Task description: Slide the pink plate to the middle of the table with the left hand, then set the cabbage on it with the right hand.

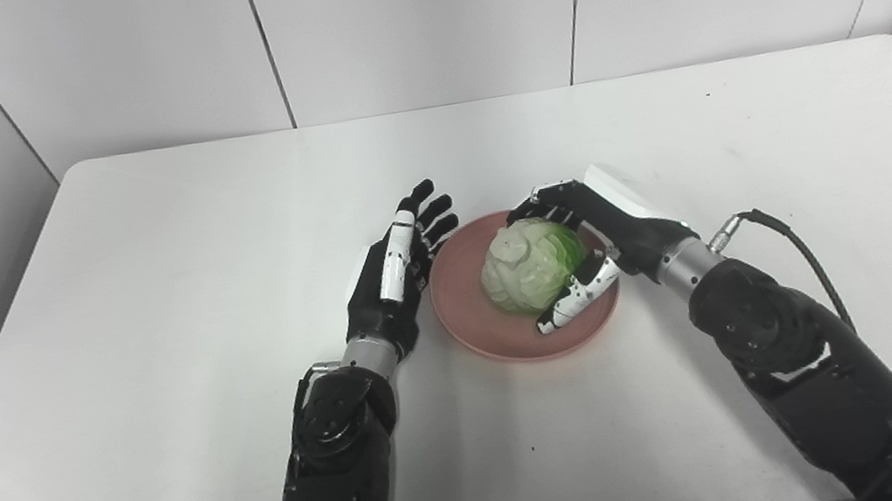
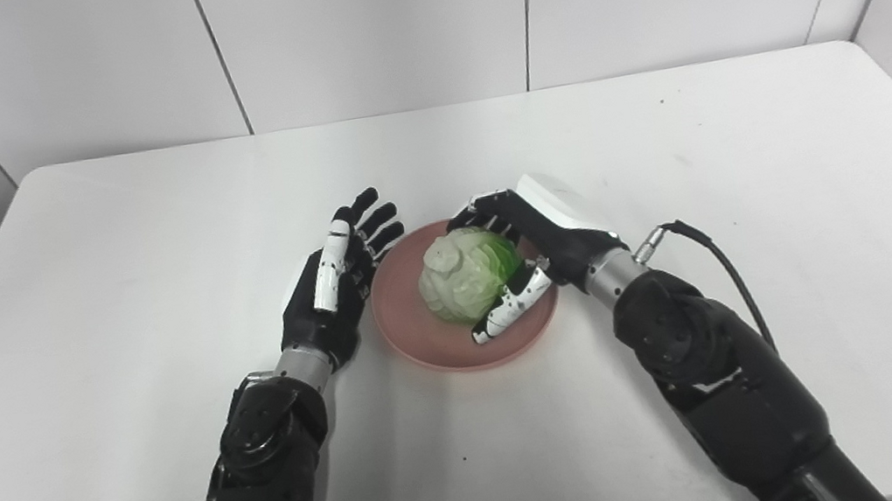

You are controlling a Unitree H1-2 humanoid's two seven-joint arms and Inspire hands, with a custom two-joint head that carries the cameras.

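Both arms reaching in | left hand (image 1: pixel 394 274) lying spread, empty, beside pink plate (image 1: pixel 476 330) | right hand (image 1: pixel 595 230) cupping cabbage (image 1: pixel 530 264) on plate | white table (image 1: pixel 148 268) sitting against panelled walls (image 1: pixel 420 16)

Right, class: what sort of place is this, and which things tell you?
Probably a robot test bench, not a kitchen: a bare white table, plain white panel walls, and one pale green cabbage on a round pink plate.
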